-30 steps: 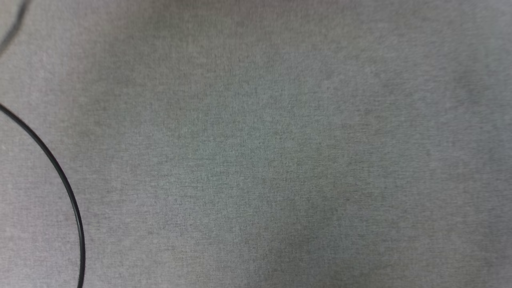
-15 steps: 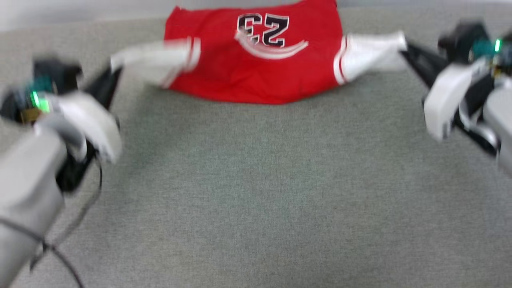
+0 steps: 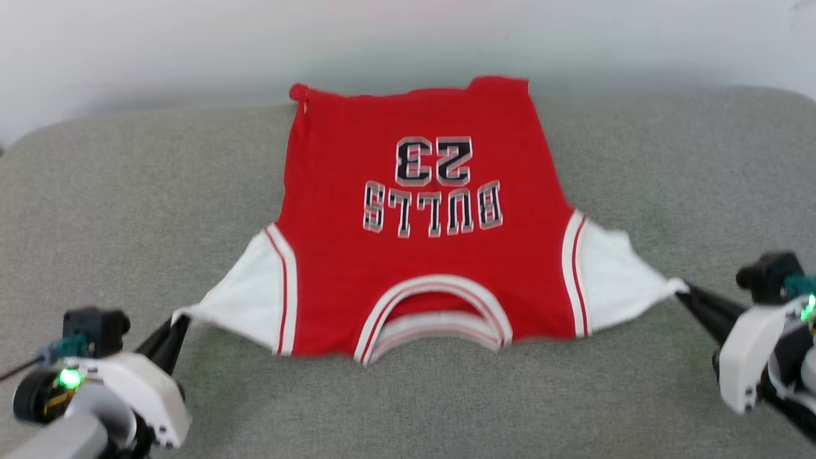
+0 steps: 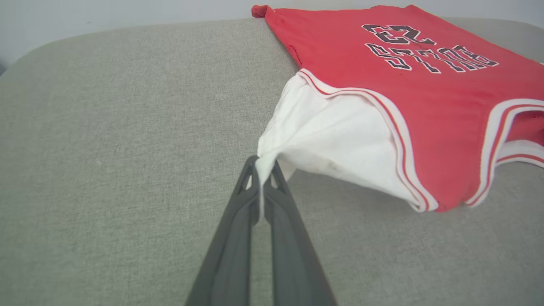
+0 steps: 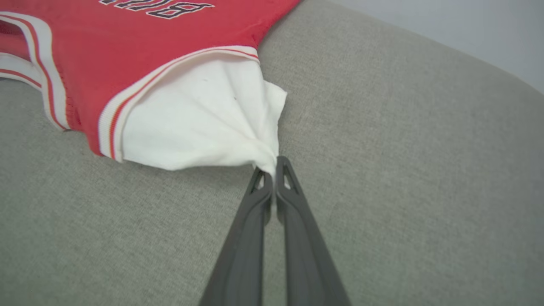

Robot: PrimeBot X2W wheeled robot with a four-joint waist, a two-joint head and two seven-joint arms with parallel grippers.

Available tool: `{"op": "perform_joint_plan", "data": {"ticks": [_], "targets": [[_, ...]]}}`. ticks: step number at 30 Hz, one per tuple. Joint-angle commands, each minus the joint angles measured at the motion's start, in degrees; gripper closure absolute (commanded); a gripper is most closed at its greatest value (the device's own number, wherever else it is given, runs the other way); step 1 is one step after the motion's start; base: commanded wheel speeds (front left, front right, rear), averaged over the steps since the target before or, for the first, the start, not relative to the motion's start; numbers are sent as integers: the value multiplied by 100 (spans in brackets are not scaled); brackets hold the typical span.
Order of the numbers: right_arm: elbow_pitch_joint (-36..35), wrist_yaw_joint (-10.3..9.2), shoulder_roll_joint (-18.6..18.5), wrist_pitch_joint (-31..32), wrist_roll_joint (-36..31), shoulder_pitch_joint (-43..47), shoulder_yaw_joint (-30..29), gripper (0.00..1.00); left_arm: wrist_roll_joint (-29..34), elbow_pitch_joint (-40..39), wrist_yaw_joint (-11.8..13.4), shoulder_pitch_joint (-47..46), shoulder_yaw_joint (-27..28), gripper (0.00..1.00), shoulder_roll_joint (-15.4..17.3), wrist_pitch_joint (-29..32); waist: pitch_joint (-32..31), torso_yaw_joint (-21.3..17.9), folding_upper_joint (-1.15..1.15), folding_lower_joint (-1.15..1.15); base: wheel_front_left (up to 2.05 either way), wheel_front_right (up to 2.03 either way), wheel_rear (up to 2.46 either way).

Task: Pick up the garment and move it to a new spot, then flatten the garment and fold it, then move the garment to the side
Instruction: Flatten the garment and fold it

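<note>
The garment [image 3: 421,255] is a red T-shirt with white sleeves and dark "BULLS 23" lettering, spread front-up on the grey cushion [image 3: 414,408], collar toward me and hem at the far edge. My left gripper [image 3: 182,319] is shut on the tip of the left white sleeve, seen close in the left wrist view as fingertips [image 4: 255,178] pinching the garment [image 4: 340,136]. My right gripper [image 3: 681,290] is shut on the tip of the right white sleeve; the right wrist view shows that gripper [image 5: 272,172] clamped on the bunched garment [image 5: 199,123]. Both sleeves are pulled taut outward.
A pale wall [image 3: 408,38] rises just behind the cushion's rounded far edge. Bare grey cushion lies to both sides of the shirt and in front of the collar. A thin dark cable [image 3: 16,370] runs off my left wrist.
The head camera has swung up from bare fabric. Since half a second ago, the shirt has gone from bunched at the far edge to stretched out flat, both grippers having drawn the sleeves toward me.
</note>
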Motion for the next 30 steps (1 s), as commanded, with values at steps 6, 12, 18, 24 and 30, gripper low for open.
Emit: {"op": "perform_joint_plan", "data": {"ticks": [6,12,18,24,30], "targets": [[-330,-7,-257,-2,205,1160,-134,100,-178,-489,416,1080,152,100,194,-15,-426,4,0,1,0,0,0],[-627,-7,-450,94,280,2133,-309,100,-198,-829,651,1890,226,100,256,-15,-548,72,0,1,0,0,0],[-948,-7,-612,367,335,2734,-585,100,-210,-916,641,2164,319,100,226,-15,-473,141,0,1,0,0,0],[-1207,-7,-648,748,51,2535,-991,0,-90,-1064,678,2018,395,100,101,-15,-305,147,0,1,0,0,0],[-1553,-5,-935,927,-311,1984,-1811,0,249,-1367,693,1838,616,100,-69,-16,-75,232,0,1,0,0,0]]}}
